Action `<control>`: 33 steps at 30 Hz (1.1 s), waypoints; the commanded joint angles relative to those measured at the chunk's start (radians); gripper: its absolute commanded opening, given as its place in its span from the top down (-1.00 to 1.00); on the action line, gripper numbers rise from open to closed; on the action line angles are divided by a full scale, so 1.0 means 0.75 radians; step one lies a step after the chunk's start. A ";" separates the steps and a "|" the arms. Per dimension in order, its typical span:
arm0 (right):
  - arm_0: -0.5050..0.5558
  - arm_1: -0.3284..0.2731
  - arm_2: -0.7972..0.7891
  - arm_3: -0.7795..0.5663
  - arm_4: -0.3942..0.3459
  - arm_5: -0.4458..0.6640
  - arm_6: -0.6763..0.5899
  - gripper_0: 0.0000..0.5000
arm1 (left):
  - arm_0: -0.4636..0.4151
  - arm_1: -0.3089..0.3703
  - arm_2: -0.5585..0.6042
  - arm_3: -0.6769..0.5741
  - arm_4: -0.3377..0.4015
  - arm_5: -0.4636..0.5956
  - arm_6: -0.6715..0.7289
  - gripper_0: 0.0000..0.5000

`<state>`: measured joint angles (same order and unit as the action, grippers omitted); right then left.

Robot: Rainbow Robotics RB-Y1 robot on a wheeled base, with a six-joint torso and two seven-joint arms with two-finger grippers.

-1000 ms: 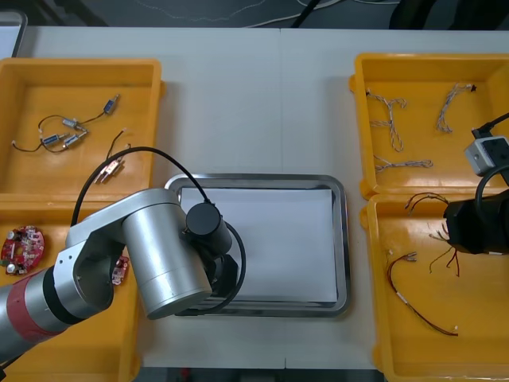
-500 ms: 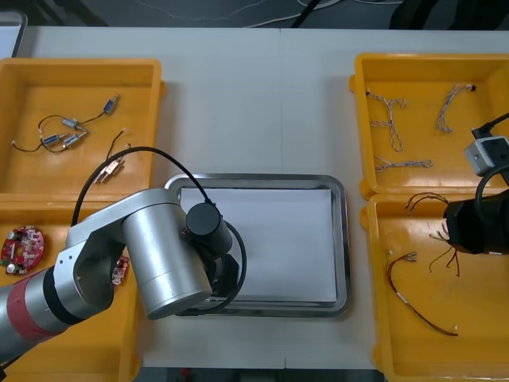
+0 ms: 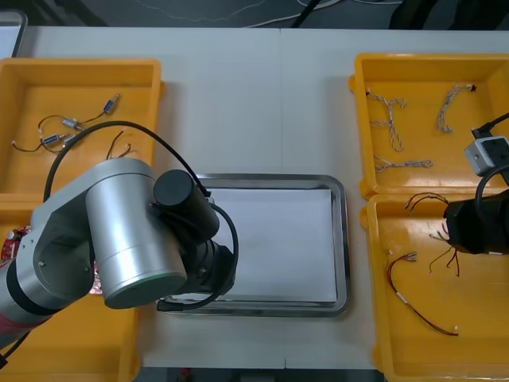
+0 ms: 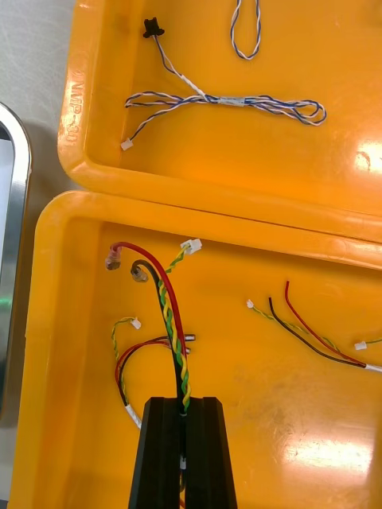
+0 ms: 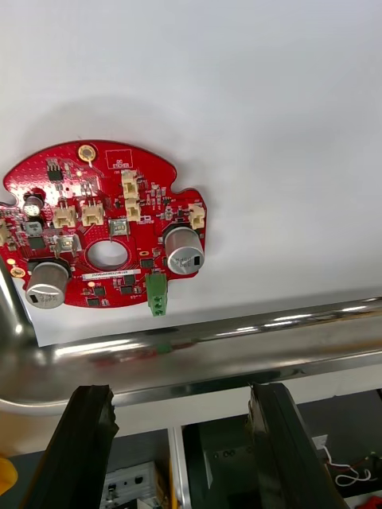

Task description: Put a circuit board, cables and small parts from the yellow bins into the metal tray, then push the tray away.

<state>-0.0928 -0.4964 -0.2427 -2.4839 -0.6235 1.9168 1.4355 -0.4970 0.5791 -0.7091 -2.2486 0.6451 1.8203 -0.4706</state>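
Circuit board lying flat on the white inside of the tray, component side up; it sits just inside the near rim, close to a rounded corner, lying free. Left gripper released; fingers spread wide with nothing between them; tips on the outer side of the tray rim, apart from the board. Front view: left arm lies across the tray's near left corner, covering that part of it.

Right gripper clenched on the red and yellow cable; its two fingers stand nearly together with the wires pinched between them; a black wire and a red wire run in the same bundle. Cable stretches from the fingertips in the air above the floor of the near right bin; its ends point toward that bin's far wall. Other loose cables lie below it in the bin, apart from the fingers. Far right bin holds blue and white cables; far left bin holds small metal parts on thin black leads. Bins and tray sit on the light table.
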 commanded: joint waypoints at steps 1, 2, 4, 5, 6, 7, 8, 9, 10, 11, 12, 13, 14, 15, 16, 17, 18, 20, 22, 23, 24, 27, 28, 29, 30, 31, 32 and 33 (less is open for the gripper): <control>-0.026 -0.005 0.017 -0.012 0.009 0.004 -0.034 1.00 | -0.049 0.066 0.127 -0.088 0.083 0.027 0.018 -1.00; -0.026 -0.005 0.017 -0.012 0.009 0.004 -0.034 1.00 | -0.049 0.079 0.158 -0.098 0.099 0.033 0.014 -1.00; -0.026 -0.005 0.017 -0.012 0.009 0.004 -0.034 1.00 | -0.049 0.101 0.201 -0.109 0.115 0.044 0.006 -1.00; -0.026 -0.005 0.017 -0.012 0.009 0.004 -0.034 1.00 | -0.049 0.107 0.215 -0.113 0.118 0.048 0.002 -1.00; -0.026 -0.005 0.017 -0.012 0.009 0.004 -0.034 1.00 | -0.047 0.122 0.238 -0.121 0.122 0.054 -0.005 -1.00; -0.013 -0.001 0.025 0.015 0.003 0.004 -0.034 1.00 | -0.049 0.134 0.258 -0.127 0.126 0.062 -0.009 -1.00; -0.013 0.001 0.025 0.019 -0.003 0.004 -0.030 1.00 | -0.047 0.144 0.283 -0.133 0.130 0.068 -0.011 -1.00; -0.017 -0.001 0.025 0.023 -0.005 0.004 -0.030 1.00 | -0.047 0.148 0.297 -0.137 0.130 0.074 -0.009 -1.00; -0.021 -0.005 0.025 0.021 -0.011 0.004 -0.030 1.00 | -0.047 0.161 0.322 -0.145 0.130 0.089 -0.011 -1.00; -0.021 -0.005 0.025 0.023 -0.013 0.004 -0.030 1.00 | -0.047 0.165 0.336 -0.148 0.130 0.099 -0.013 -1.00; -0.024 -0.009 0.027 0.023 -0.017 0.004 -0.028 1.00 | -0.047 0.175 0.365 -0.152 0.134 0.111 -0.019 -1.00; -0.030 -0.013 0.027 0.021 -0.026 0.004 -0.024 1.00 | -0.047 0.185 0.393 -0.154 0.140 0.119 -0.027 -1.00; -0.032 -0.015 0.027 0.023 -0.028 0.004 -0.022 1.00 | -0.047 0.191 0.408 -0.154 0.144 0.121 -0.039 -1.00; -0.044 -0.017 0.033 0.023 -0.034 0.004 -0.018 1.00 | -0.047 0.203 0.436 -0.152 0.148 0.125 -0.064 -1.00; -0.054 -0.021 0.039 0.023 -0.042 0.004 -0.016 1.00 | -0.047 0.220 0.465 -0.150 0.154 0.130 -0.082 -1.00; -0.064 -0.025 0.047 0.023 -0.046 0.004 -0.012 1.00 | -0.047 0.232 0.489 -0.145 0.160 0.132 -0.086 -1.00; -0.073 -0.029 0.054 0.023 -0.048 0.004 -0.010 1.00 | -0.047 0.238 0.506 -0.145 0.162 0.133 -0.086 -1.00; -0.095 -0.042 0.084 0.023 -0.052 0.004 -0.008 1.00 | -0.047 0.257 0.543 -0.135 0.181 0.133 -0.090 -1.00; -0.132 -0.066 0.131 0.023 -0.056 0.004 -0.008 1.00 | -0.047 0.275 0.586 -0.123 0.195 0.133 -0.105 -1.00; -0.150 -0.076 0.154 0.023 -0.056 0.004 -0.008 1.00 | -0.047 0.283 0.604 -0.117 0.197 0.133 -0.113 -1.00; -0.161 -0.083 0.168 0.021 -0.058 0.004 -0.008 1.00 | -0.047 0.287 0.610 -0.113 0.197 0.133 -0.117 -1.00; -0.206 -0.103 0.229 0.021 -0.069 0.004 -0.008 1.00 | -0.047 0.304 0.661 -0.092 0.191 0.133 -0.183 -1.00; -0.222 -0.105 0.254 0.021 -0.073 0.004 -0.008 1.00 | -0.043 0.310 0.684 -0.076 0.193 0.133 -0.209 -1.00; -0.240 -0.109 0.283 0.023 -0.077 0.004 -0.008 1.00 | -0.035 0.314 0.710 -0.062 0.193 0.133 -0.244 -1.00; -0.251 -0.109 0.295 0.023 -0.081 0.004 -0.008 1.00 | -0.033 0.318 0.723 -0.053 0.193 0.133 -0.258 -1.00; -0.265 -0.111 0.319 0.023 -0.085 0.004 -0.008 1.00 | -0.027 0.322 0.747 -0.041 0.195 0.133 -0.287 -1.00; -0.279 -0.113 0.344 0.023 -0.091 0.004 -0.010 1.00 | -0.023 0.328 0.768 -0.025 0.193 0.133 -0.318 -1.00; -0.287 -0.115 0.356 0.023 -0.093 0.004 -0.010 1.00 | -0.018 0.330 0.778 -0.019 0.191 0.133 -0.332 -1.00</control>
<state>-0.2564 -0.5504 -0.0311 -2.4590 -0.6779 1.9169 1.4356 -0.4974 0.7819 -0.1890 -2.2777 0.7824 1.9121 -0.5891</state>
